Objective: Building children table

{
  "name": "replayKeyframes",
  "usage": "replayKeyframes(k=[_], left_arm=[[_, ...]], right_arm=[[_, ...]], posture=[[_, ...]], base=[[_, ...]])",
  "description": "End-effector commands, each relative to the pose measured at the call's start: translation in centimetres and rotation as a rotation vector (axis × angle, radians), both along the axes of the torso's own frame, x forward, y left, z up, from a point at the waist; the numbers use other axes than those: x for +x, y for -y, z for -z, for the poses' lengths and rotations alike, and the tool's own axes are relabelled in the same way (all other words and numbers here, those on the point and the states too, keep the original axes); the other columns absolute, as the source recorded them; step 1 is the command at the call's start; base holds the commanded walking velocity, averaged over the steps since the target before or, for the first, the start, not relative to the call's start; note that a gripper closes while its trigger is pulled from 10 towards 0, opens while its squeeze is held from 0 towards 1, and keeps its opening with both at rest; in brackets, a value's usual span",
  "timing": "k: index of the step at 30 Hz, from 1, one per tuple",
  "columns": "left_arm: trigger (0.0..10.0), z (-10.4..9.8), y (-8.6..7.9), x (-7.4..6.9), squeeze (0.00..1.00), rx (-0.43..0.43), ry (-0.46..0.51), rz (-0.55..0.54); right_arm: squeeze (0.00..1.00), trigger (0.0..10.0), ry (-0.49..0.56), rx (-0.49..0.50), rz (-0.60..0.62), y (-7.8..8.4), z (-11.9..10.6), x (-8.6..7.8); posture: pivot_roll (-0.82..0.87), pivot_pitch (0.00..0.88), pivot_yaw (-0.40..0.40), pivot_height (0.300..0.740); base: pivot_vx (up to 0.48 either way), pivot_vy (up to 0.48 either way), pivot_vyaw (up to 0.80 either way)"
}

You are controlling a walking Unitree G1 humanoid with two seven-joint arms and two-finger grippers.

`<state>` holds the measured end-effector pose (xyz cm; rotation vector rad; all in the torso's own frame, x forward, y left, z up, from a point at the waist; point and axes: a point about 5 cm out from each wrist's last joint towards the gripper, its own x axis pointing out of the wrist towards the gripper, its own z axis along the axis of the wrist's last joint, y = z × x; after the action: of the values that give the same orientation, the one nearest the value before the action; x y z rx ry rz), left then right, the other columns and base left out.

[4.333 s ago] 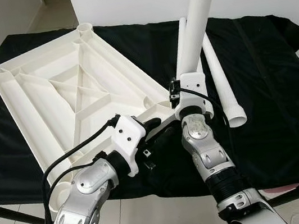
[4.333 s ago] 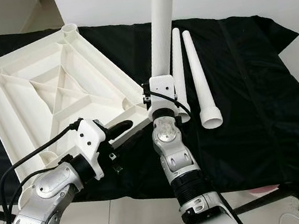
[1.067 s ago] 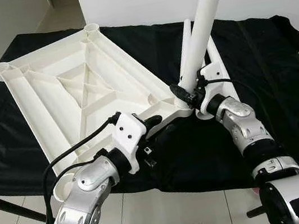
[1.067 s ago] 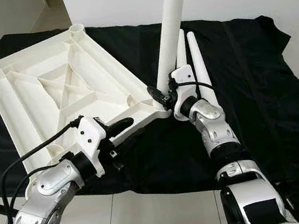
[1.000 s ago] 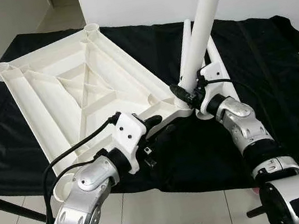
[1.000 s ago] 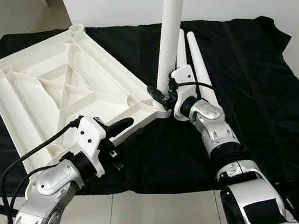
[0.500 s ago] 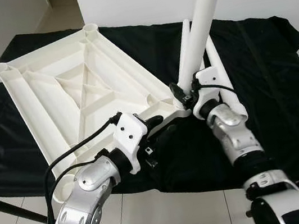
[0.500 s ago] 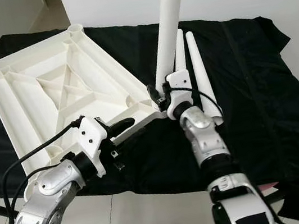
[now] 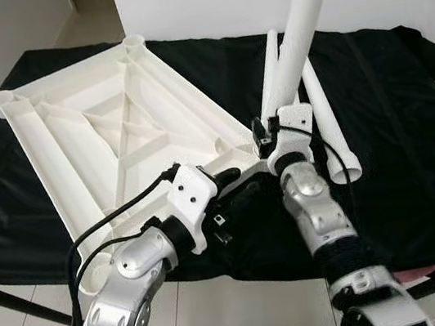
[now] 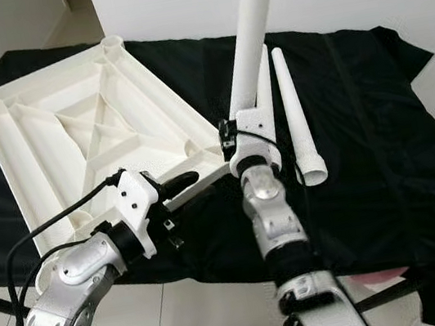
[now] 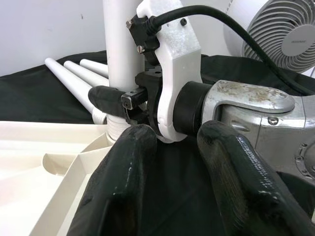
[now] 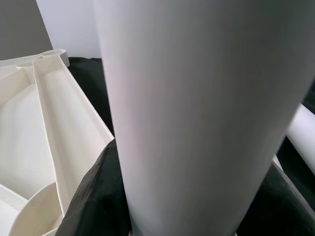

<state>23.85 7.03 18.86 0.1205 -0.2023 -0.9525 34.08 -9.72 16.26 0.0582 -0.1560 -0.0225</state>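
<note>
Black-draped table (image 9: 413, 140): right gripper (image 9: 268, 140) clenches upright leg (image 9: 296, 35) into upturned tabletop (image 9: 98, 140) corner; left gripper (image 9: 224, 180), released, hovers near its edge.

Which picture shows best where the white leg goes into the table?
The left wrist view: the leg meets the tabletop's corner socket there, right gripper around it. Eye views show more of the leg; the right wrist view just its side.

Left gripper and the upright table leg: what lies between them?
The right gripper, shut on the upright leg at the tabletop corner. The left wrist view shows it past the open left gripper, over black cloth.
</note>
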Motion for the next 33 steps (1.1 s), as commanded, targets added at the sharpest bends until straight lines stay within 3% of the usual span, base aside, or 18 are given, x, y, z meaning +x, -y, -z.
replayKeyframes(k=[1, 6, 15, 16, 17, 18, 30, 31, 33], left_arm=[[10.0, 0.5, 0.1, -0.1, 0.00, 0.015, -0.011, 0.003], [10.0, 0.5, 0.2, -0.2, 0.00, 0.016, -0.011, 0.006], [10.0, 0.5, 0.3, -0.1, 0.00, 0.014, -0.009, 0.008], [10.0, 0.5, 0.3, 0.0, 0.00, 0.013, -0.007, 0.007], [10.0, 0.5, 0.3, 0.0, 0.00, 0.013, -0.007, 0.007], [10.0, 0.5, 0.3, 0.0, 0.00, 0.012, -0.006, 0.006], [10.0, 0.2, 0.3, 0.3, 0.00, 0.006, -0.001, 0.001], [10.0, 0.2, 0.3, 0.3, 0.00, 0.005, -0.002, 0.000], [10.0, 0.2, 0.4, 0.3, 0.00, 0.004, -0.002, 0.002]], right_arm=[[0.00, 10.0, -0.099, -0.008, 0.016, 0.0, 2.1, -0.5], [0.00, 10.0, -0.076, 0.004, 0.051, -0.7, 1.8, -1.5], [0.00, 10.0, -0.082, -0.006, 0.057, -0.9, 1.8, -1.5], [0.10, 10.0, -0.083, -0.006, 0.059, -0.8, 1.7, -1.4], [0.10, 10.0, -0.083, -0.006, 0.059, -0.8, 1.7, -1.4], [1.00, 10.0, -0.079, -0.004, 0.050, -0.7, 1.7, -1.2], [1.00, 10.0, -0.065, -0.037, -0.025, 0.5, 0.9, 0.0], [0.00, 10.0, -0.062, -0.052, -0.071, 0.6, 0.7, 0.3], [0.00, 10.0, -0.044, -0.090, -0.151, 1.1, 0.2, 0.8]], posture=[[-0.05, 0.083, -0.002, 0.740], [-0.05, 0.083, -0.002, 0.740], [-0.05, 0.084, -0.005, 0.740], [-0.05, 0.085, -0.005, 0.740], [-0.05, 0.085, -0.005, 0.740], [-0.05, 0.086, -0.003, 0.740], [-0.06, 0.098, 0.009, 0.740], [-0.06, 0.100, 0.010, 0.740], [-0.06, 0.100, 0.013, 0.740]], base=[[0.000, 0.000, 0.00], [0.000, 0.000, 0.00], [0.000, 0.000, 0.00], [0.000, 0.000, 0.00], [0.000, 0.000, 0.00], [0.000, 0.000, 0.00], [0.000, 0.000, 0.00], [0.000, 0.000, 0.00], [0.000, 0.000, 0.00]])
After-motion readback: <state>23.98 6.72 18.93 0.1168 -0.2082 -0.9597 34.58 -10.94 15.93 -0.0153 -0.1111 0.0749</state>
